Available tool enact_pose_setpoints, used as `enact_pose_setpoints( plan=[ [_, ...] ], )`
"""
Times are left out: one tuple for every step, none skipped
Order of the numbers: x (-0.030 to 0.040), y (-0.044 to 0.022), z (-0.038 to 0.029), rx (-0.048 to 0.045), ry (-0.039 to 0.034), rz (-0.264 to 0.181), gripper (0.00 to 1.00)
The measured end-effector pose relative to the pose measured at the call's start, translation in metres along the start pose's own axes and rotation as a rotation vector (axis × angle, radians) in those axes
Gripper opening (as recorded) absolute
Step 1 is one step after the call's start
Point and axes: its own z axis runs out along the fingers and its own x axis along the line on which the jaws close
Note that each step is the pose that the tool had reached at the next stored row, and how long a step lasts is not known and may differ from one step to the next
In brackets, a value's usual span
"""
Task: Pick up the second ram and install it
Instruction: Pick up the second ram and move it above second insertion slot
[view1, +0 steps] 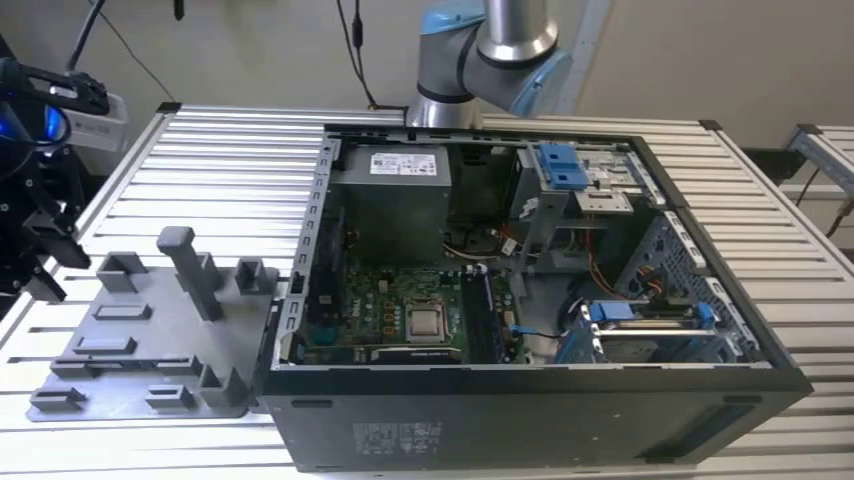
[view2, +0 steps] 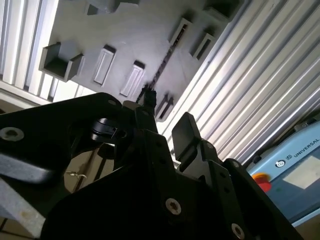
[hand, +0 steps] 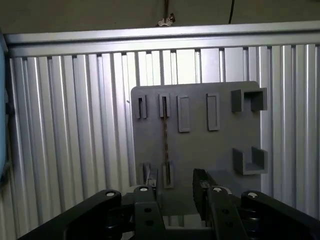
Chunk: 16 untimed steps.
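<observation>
Your desk (view1: 200, 150), a bed of aluminium slats, carries the whole job. The open computer case (view1: 534, 420) takes up the middle of it, lying on its side so that the board faces up and a stick can be pushed straight down into it.

The grey tray (hand: 200, 150) lies flat against the case wall, toward the desk's edge on the exterior view's left. That keeps the parts close to where they are to go.

The gripper (hand: 175, 197) hangs off the tray and looks down its length. Its fingers (hand: 201, 185) are spread with a clear gap and nothing between them, so you hold nothing yet. That spread looks meant to straddle a thin part.

The second ram (hand: 164, 132) is in the tray, well apart from the fingers. It stands on its long edge, a slim dark bar. Each end sits in a slotted holder, the second pair in from the tray's long edge. That props it upright with both flat faces free to pinch. The pair next to it along that edge looks empty.
</observation>
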Motion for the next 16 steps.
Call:
enact_pose_setpoints(
  plan=[
    [0.0, 0.0, 0.0009, -0.0001, 0.0001, -0.003, 0.42],
    [0.0, 0.0001, 0.0016, -0.0002, 0.0002, -0.007, 0.42],
    [0.0001, 0.0001, 0.0023, -0.0003, 0.0004, -0.009, 0.42],
    [0.0001, 0.0002, 0.003, -0.0003, 0.0004, -0.011, 0.42],
    [0.0001, 0.0003, 0.0036, -0.0003, 0.0005, -0.013, 0.42],
    [0.0001, 0.0004, 0.0042, -0.0004, 0.0006, -0.015, 0.42],
    [0.0002, 0.0004, 0.005, -0.0004, 0.0006, -0.017, 0.42],
    [0.0002, 0.0005, 0.0056, -0.0004, 0.0007, -0.018, 0.42],
    [0.0002, 0.0006, 0.0062, -0.0005, 0.0007, -0.019, 0.42],
    [0.0002, 0.0007, 0.0069, -0.0005, 0.0008, -0.021, 0.42],
    [0.0003, 0.0009, 0.0076, -0.0006, 0.0009, -0.022, 0.42],
    [0.0003, 0.001, 0.0082, -0.0006, 0.0009, -0.023, 0.42],
    [0.0003, 0.0011, 0.0089, -0.0006, 0.0009, -0.025, 0.42],
    [0.0003, 0.0011, 0.0096, -0.0005, 0.0009, -0.026, 0.42],
    [0.0003, 0.0013, 0.0103, -0.0006, 0.0009, -0.027, 0.42],
    [0.0004, 0.0014, 0.011, -0.0006, 0.001, -0.028, 0.42]
  ],
)
